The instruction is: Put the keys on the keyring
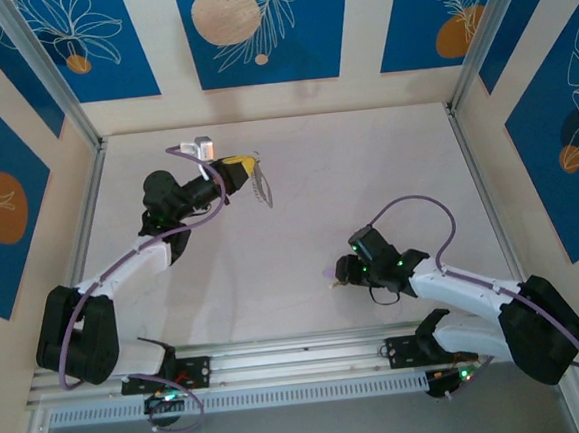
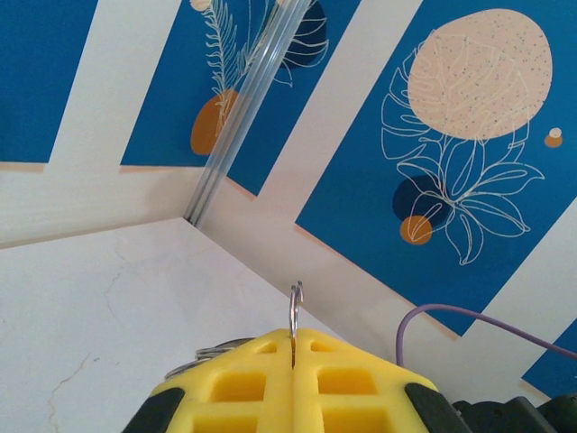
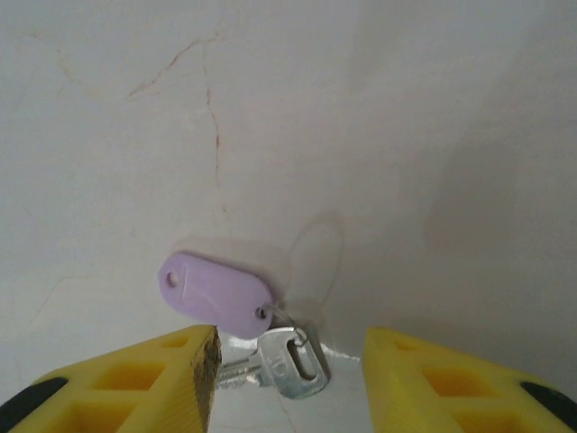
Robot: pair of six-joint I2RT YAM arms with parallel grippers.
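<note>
My left gripper [image 1: 241, 166] is raised over the far left of the table and shut on the keyring [image 1: 262, 187], whose grey metal loops hang to its right. In the left wrist view the thin wire loop of the keyring [image 2: 295, 308] sticks up edge-on from between the closed yellow fingers [image 2: 243, 379]. My right gripper [image 3: 290, 357] hovers low over the table with its jaws apart. Between them lies the silver key [image 3: 294, 364] with its lilac plastic tag [image 3: 216, 293]. The left finger [image 3: 171, 379] hides the blade's tip.
Blue-patterned walls with aluminium posts [image 1: 42, 70] enclose the pale table [image 1: 386, 169]. A purple cable [image 2: 469, 316] loops beside my left gripper. A metal rail [image 1: 301, 356] runs along the near edge by the arm bases. The right arm [image 1: 456, 289] stretches in from the near right.
</note>
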